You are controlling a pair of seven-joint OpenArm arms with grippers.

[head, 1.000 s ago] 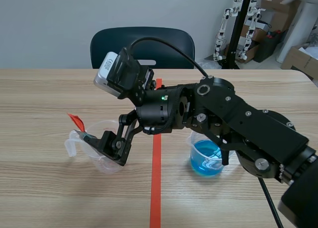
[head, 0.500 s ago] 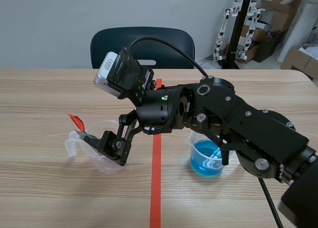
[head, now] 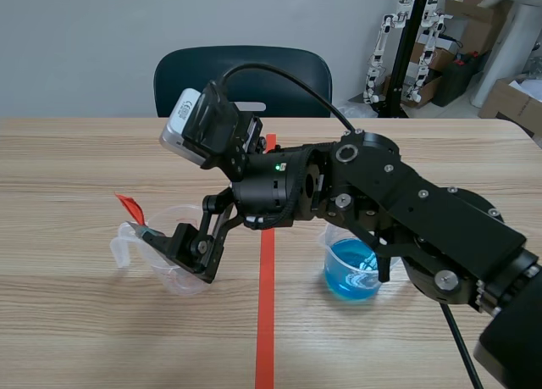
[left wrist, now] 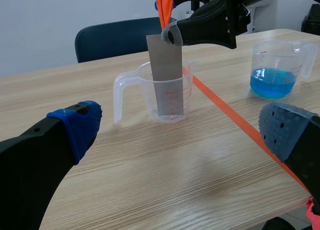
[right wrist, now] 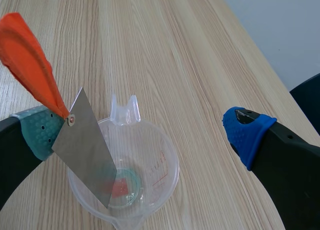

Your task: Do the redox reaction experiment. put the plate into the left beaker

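A grey metal plate (right wrist: 87,150) with an orange ribbon (right wrist: 32,64) tied at its top stands tilted in the clear left beaker (right wrist: 165,155), its lower end on the bottom. My right gripper (right wrist: 140,132) is open over the beaker, its fingers wide apart. The plate's top leans against one green pad (right wrist: 35,132). In the scene view the right gripper (head: 182,253) reaches across to the left beaker (head: 165,266). In the left wrist view the plate (left wrist: 167,69) stands in the beaker (left wrist: 131,82), ahead of my open, empty left gripper (left wrist: 182,127).
A second beaker (head: 351,270) holding blue liquid stands right of the orange-red tape line (head: 266,321), under the right arm. A dark chair (head: 241,71) stands behind the table's far edge. Boxes and a stand are at the back right.
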